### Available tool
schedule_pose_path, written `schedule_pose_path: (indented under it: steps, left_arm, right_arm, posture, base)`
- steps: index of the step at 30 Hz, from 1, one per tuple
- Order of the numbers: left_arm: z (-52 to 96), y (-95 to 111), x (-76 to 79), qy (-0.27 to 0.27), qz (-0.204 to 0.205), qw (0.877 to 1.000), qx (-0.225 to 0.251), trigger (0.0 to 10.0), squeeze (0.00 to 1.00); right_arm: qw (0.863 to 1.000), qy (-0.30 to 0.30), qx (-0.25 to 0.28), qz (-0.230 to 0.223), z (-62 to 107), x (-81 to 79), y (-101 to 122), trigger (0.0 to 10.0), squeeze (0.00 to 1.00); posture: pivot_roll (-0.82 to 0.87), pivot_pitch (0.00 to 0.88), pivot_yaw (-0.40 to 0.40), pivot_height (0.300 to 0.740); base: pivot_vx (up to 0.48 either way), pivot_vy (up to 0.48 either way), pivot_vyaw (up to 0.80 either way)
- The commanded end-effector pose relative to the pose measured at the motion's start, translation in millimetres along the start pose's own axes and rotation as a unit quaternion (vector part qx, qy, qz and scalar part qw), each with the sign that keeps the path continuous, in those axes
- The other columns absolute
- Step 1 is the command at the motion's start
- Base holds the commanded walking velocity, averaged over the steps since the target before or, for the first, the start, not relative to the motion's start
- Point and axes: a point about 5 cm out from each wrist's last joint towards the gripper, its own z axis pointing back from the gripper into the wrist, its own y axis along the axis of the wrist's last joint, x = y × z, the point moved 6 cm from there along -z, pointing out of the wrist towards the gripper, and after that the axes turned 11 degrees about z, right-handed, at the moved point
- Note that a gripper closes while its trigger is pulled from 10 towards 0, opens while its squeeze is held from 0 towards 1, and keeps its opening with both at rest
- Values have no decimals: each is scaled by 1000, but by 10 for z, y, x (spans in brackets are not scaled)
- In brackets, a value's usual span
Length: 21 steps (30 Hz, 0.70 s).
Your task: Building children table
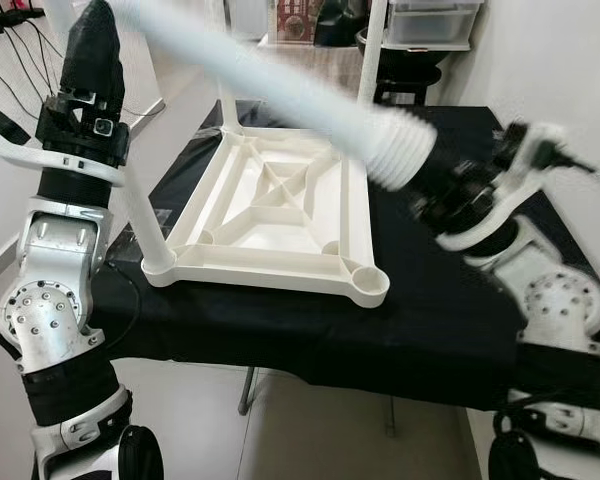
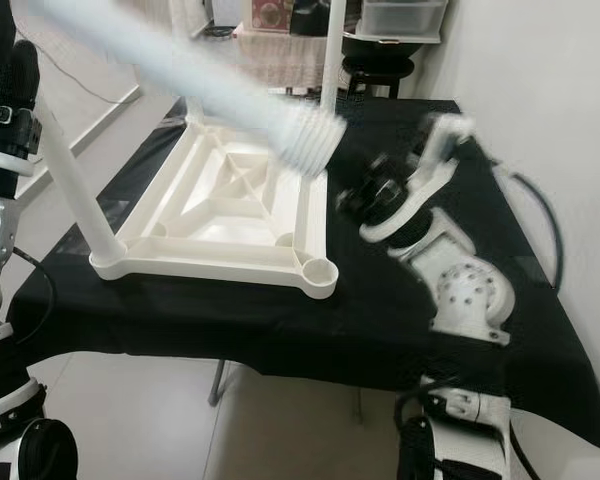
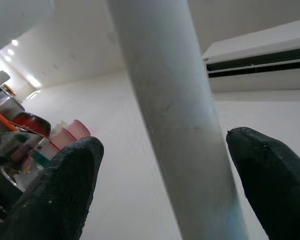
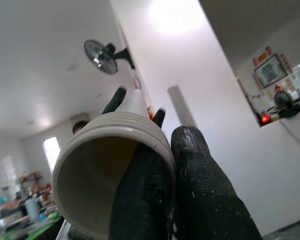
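Observation:
A white plastic table top [image 1: 280, 215] lies upside down on a black-covered table [image 1: 280, 330]. One white leg [image 2: 75, 185] stands upright in its near-left corner, and two more legs [image 1: 372, 45] rise at the far corners. The near-right corner socket [image 1: 365, 283] is empty. My right gripper [image 4: 172, 165] is shut on the threaded end of a loose white leg [image 1: 400, 150], holding it slanted and blurred above the top's right side. My left gripper [image 3: 180, 165] is raised beside the loose leg's other end, open, with a finger on each side of it.
The black cloth hangs over the table's near edge. A shelf with clear plastic boxes [image 1: 430, 20] and a dark stool [image 1: 405, 85] stand behind the table. Cables [image 1: 20, 50] lie on the floor at the far left. A white wall [image 1: 560, 60] closes the right side.

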Motion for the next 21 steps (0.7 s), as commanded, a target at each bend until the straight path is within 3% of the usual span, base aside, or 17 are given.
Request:
schedule_pose_path:
  steps: [1,2,9,10,21]
  left_arm:
    - [20,-15,19,-5,1,1000,-7,10000,604]
    - [21,-17,32,-8,1,1000,-8,10000,0]
    - [22,-19,65,-15,5,1000,-9,10000,0]
    - [27,-31,82,-20,11,1000,-10,0,0]
    - [32,-66,151,-36,44,998,9,0,0]
  right_arm:
    - [1000,23,-3,5,-41,-91,3,0,0]
    - [1000,30,-9,4,-45,-122,-22,0,0]
    - [997,56,-49,11,-72,-260,-188,0,0]
    - [997,53,-56,13,-90,-259,-234,0,0]
    - [997,22,-77,6,-107,-143,-415,0,0]
  posture:
    - [-45,32,19,740]
    - [-45,34,19,740]
    - [-46,35,20,740]
    - [-46,35,20,740]
    - [-51,34,2,740]
  base:
    - [0,0,0]
    - [0,0,0]
    - [0,0,0]
    - [0,0,0]
    - [0,0,0]
